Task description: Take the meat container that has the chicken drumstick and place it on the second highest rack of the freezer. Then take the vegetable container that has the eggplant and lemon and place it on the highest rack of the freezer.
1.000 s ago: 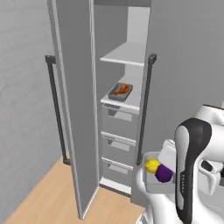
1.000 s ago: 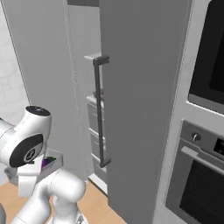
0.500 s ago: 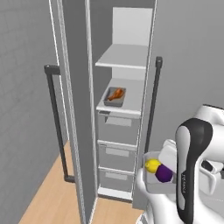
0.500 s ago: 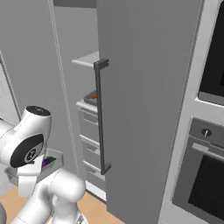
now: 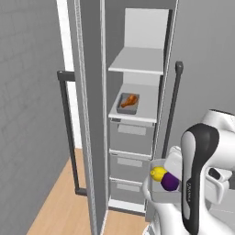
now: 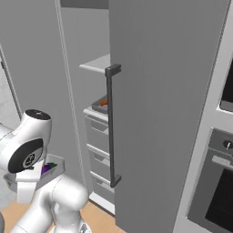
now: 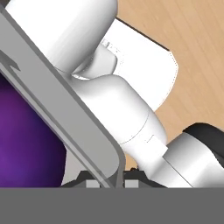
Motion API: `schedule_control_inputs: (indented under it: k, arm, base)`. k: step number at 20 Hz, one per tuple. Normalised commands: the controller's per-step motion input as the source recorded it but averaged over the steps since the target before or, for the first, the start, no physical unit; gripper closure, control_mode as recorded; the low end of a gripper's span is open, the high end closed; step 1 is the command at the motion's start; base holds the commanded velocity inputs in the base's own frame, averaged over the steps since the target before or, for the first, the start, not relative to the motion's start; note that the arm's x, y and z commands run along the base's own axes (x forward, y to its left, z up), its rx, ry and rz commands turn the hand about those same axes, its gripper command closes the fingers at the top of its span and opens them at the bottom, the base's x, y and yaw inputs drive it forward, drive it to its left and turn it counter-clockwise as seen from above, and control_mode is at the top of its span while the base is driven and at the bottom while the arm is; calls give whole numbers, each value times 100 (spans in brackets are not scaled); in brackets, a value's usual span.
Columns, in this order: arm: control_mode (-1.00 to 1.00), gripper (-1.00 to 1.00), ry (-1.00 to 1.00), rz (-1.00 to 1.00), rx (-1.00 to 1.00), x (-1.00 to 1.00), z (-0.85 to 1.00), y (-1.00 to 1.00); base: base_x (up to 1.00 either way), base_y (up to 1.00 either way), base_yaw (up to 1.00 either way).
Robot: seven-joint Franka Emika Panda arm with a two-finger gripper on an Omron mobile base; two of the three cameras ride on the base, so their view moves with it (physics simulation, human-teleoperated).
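The freezer (image 5: 137, 27) stands open ahead. Its highest rack (image 5: 137, 62) is bare. On the second highest rack (image 5: 144, 108), just above three grey drawers, sits the grey meat container (image 5: 128, 103) with the chicken drumstick (image 5: 130, 99); it also peeks past the door as the meat container (image 6: 102, 104). The vegetable container (image 5: 160, 190) hangs low by my arm with the lemon (image 5: 158, 173) and eggplant (image 5: 170, 182) in it. In the hand view my gripper (image 7: 109, 177) is shut on that container's grey rim (image 7: 65, 109), the eggplant (image 7: 26, 144) close beside it.
The open freezer door (image 5: 87, 114) stands edge-on at the left with a dark bar handle (image 5: 69, 133). A grey door panel (image 6: 168, 113) with a dark handle (image 6: 110, 123) covers the right side. An oven (image 6: 218, 182) is at far right. Wood floor (image 5: 55, 206) lies below.
Both base views have shifted and the freezer looms larger and more head-on, so the base has moved. The arm keeps the vegetable container in the same low pose.
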Motion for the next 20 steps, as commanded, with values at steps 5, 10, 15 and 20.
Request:
schedule_control_inputs:
  k: [5,10,15,20]
  arm:
    - [100,100,0,0,0,0,0,0]
    - [100,100,0,0,0,0,0,0]
    - [100,100,0,0,0,0,0,0]
    - [100,100,0,0,0,0,0,0]
  base:
    - [28,17,1]
    - [19,40,-3]
    - [30,35,-9]
    - [23,26,-12]
